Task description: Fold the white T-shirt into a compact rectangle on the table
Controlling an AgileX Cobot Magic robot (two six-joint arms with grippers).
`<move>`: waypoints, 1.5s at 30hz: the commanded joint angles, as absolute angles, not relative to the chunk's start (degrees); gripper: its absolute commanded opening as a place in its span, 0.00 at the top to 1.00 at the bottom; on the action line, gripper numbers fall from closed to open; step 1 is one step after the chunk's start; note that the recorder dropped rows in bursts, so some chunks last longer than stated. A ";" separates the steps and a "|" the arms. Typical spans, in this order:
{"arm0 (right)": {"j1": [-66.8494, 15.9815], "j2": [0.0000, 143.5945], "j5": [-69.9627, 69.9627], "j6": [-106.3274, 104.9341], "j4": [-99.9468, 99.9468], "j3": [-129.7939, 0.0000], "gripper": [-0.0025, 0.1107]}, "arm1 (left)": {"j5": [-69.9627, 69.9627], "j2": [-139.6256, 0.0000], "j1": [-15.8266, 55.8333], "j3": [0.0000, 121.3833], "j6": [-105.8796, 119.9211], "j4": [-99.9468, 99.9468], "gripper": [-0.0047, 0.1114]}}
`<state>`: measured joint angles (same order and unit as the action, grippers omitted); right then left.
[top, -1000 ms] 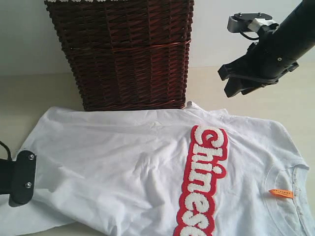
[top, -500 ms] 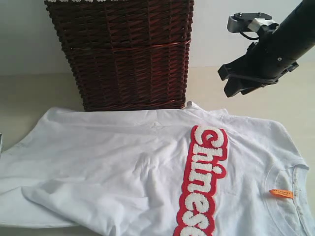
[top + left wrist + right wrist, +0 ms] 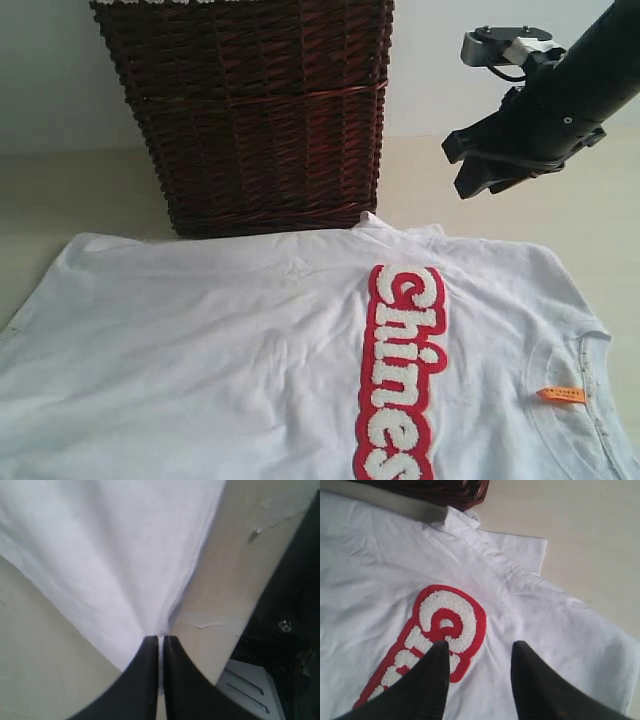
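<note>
The white T-shirt [image 3: 220, 350] lies spread on the table [image 3: 80, 190], with its red band [image 3: 400, 370] of fuzzy white letters and an orange neck tag [image 3: 560, 395] at the right. In the left wrist view my left gripper [image 3: 160, 639] is shut on an edge of the white T-shirt [image 3: 115, 555], and the cloth pulls taut from its tips; this gripper is outside the exterior view. My right gripper [image 3: 470, 170] hangs open in the air above the shirt's far right part. In its own view the right gripper [image 3: 480, 647] has nothing between its fingers, over the lettering [image 3: 445, 622].
A tall dark wicker basket [image 3: 260, 110] stands on the table right behind the shirt's far edge. Bare table [image 3: 590, 230] lies to the right of the basket. In the left wrist view the table's edge and dark equipment [image 3: 280, 645] show beyond it.
The shirt has slid left and been pulled flat; the folds at its lower left are gone. My left gripper left the exterior view to the left. The right arm stayed still.
</note>
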<state>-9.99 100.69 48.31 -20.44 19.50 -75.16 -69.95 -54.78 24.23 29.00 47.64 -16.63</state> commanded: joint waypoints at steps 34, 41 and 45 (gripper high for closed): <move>-9.98 102.06 49.38 -22.77 20.43 -75.09 0.83 | -37.81 -61.96 28.57 37.38 13.65 -14.67 0.96; -9.98 106.45 49.73 -23.06 19.37 -73.52 0.98 | -38.84 -85.86 28.57 42.39 20.32 -1.11 0.96; -9.98 108.46 52.36 -25.19 19.53 -73.52 0.98 | -45.95 -96.35 28.57 45.73 33.90 8.82 0.96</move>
